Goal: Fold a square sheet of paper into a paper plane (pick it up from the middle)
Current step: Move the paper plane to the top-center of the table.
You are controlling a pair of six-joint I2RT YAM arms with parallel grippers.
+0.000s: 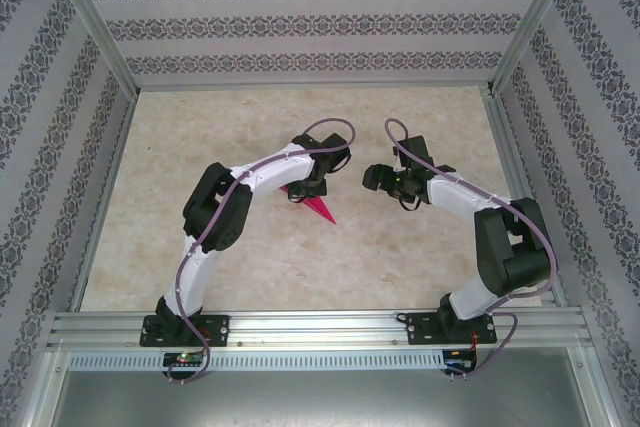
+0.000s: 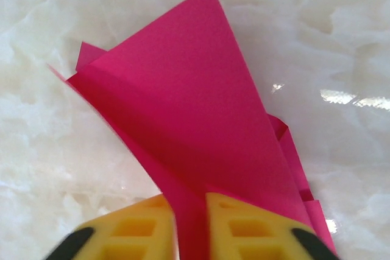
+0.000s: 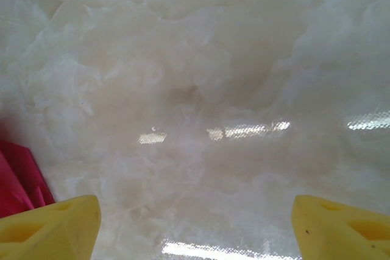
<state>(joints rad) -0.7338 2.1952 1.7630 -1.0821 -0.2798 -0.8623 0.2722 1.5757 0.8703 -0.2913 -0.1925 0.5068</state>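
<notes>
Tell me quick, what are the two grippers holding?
Left gripper: shut on the paper plane.
Right gripper: open, holding nothing.

two white arms point(image 1: 265, 172) with black joints point(image 1: 215, 209), mauve cables point(image 1: 330, 124) (yellow jaws)

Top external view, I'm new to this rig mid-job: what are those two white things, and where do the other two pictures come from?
Those are two robot arms bolted at the near edge of a marbled table, seen from above and behind. The other two pictures come from a camera on each wrist, looking past its own yellow fingers. The left gripper is pinched on a folded pink paper, whose pointed tip shows beside that arm in the overhead view. The right gripper stands wide open over the table, holding nothing; a pink corner of the paper sits at the left edge of its picture.
</notes>
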